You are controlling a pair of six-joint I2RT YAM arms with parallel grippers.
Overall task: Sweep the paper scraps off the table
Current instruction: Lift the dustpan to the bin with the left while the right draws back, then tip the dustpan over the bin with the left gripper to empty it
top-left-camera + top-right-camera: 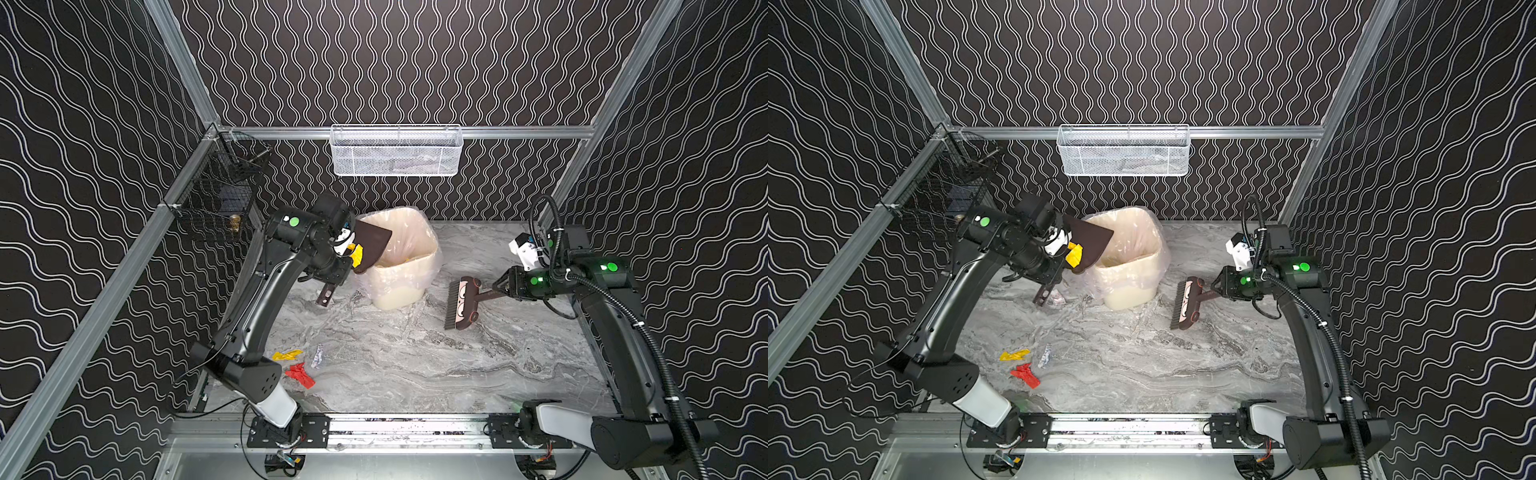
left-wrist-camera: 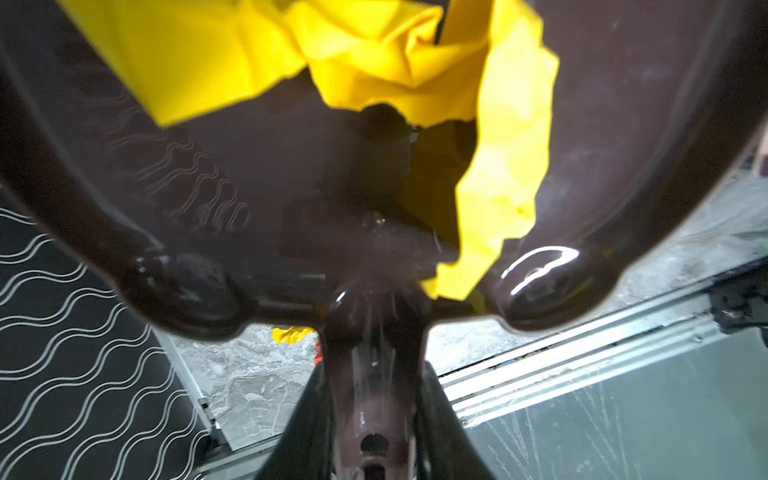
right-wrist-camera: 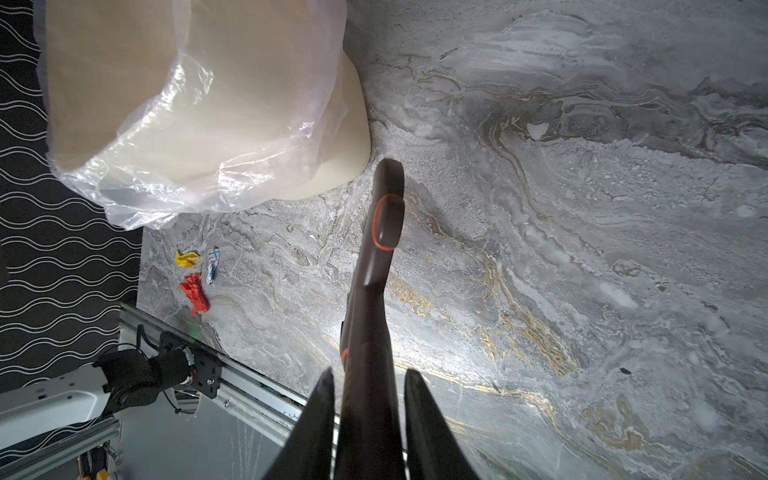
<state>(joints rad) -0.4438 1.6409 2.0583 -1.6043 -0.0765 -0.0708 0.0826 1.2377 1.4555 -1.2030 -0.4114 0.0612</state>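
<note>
My left gripper (image 1: pixel 336 279) (image 2: pixel 374 382) is shut on the handle of a dark brown dustpan (image 1: pixel 374 245) (image 2: pixel 249 187), which is tilted over the rim of the lined cream bin (image 1: pixel 399 282). A yellow paper scrap (image 1: pixel 356 252) (image 2: pixel 415 62) still lies in the pan. On the marble table (image 1: pixel 415 365), front left, lie a yellow scrap (image 1: pixel 286 355) (image 3: pixel 186 257), a red scrap (image 1: pixel 300 375) (image 3: pixel 194 293) and a white printed scrap (image 1: pixel 318 356) (image 3: pixel 212 266). My right gripper (image 1: pixel 500 286) (image 3: pixel 370 374) is shut on the handle of a brush (image 1: pixel 461 303), right of the bin.
A white mesh basket (image 1: pixel 395 151) hangs on the back rail and a black wire basket (image 1: pixel 220 195) on the left rail. The clear liner (image 3: pixel 166 199) spills over the bin's sides. A pale bit (image 1: pixel 1057 297) lies by the dustpan handle's end.
</note>
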